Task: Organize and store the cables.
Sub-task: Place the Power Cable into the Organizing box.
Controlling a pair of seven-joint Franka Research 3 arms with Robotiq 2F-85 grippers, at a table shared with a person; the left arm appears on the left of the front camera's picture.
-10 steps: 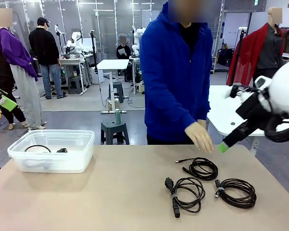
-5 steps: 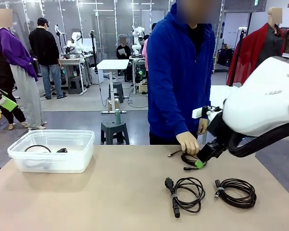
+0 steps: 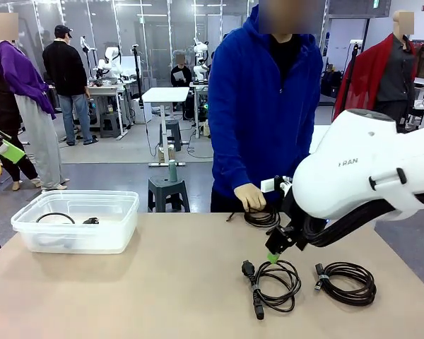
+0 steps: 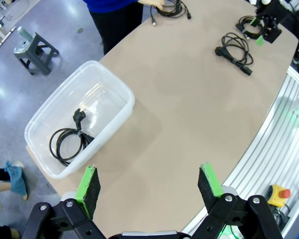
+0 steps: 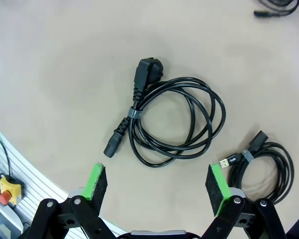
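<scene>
Black power cord (image 5: 134, 113), wound into a loose coil and tied at one side, lies flat on the tan table (image 3: 148, 296). The right gripper (image 5: 157, 183) hangs directly above it with its jaws spread wide and nothing between them. In the wrist view its green pads (image 5: 97, 181) bracket the coil's near edge. From the front, the gripper tip sits close over the cord's far rim.

Just beside the power cord, toward the robot's right, lies a smaller coiled USB cable (image 5: 245, 156). Beyond the power cord, at the far table edge, a person's hand (image 3: 249, 196) holds a third coil (image 3: 263, 217).

Well apart from the power cord, to the robot's left, a clear plastic bin (image 4: 114, 84) holds another coiled cord (image 4: 82, 135). The left gripper (image 4: 149, 183) hovers high on that side, wide open and empty.
</scene>
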